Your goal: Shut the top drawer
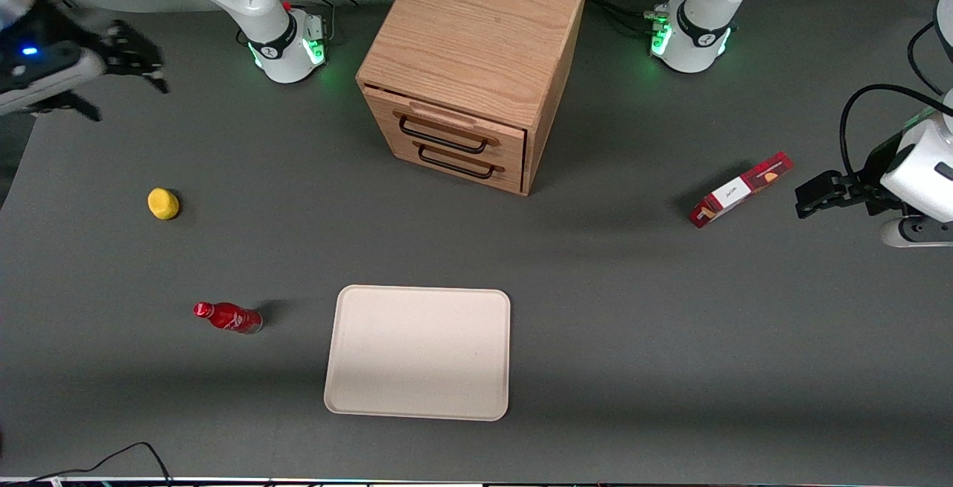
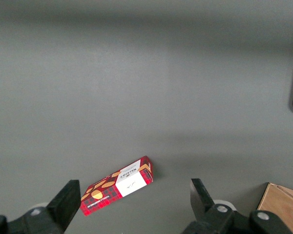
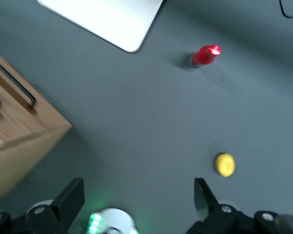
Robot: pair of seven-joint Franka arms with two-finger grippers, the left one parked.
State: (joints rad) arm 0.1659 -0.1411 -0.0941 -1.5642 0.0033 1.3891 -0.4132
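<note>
The light-oak cabinet [image 1: 476, 33] stands at the middle of the table, farther from the front camera than the tray. Its top drawer [image 1: 447, 123], with a black wire handle [image 1: 441, 140], stands out a little from the cabinet face; the lower drawer [image 1: 465, 168] sits flush. My right gripper [image 1: 130, 103] is open and empty, high up at the working arm's end of the table, well apart from the cabinet. In the right wrist view the open gripper [image 3: 136, 200] hangs over bare table, with the cabinet [image 3: 24, 156] off to one side.
A yellow lemon [image 1: 163, 203] and a red bottle [image 1: 228, 317] standing upright are toward the working arm's end. A beige tray [image 1: 418, 353] lies nearest the front camera. A red snack box [image 1: 739, 189] lies toward the parked arm's end.
</note>
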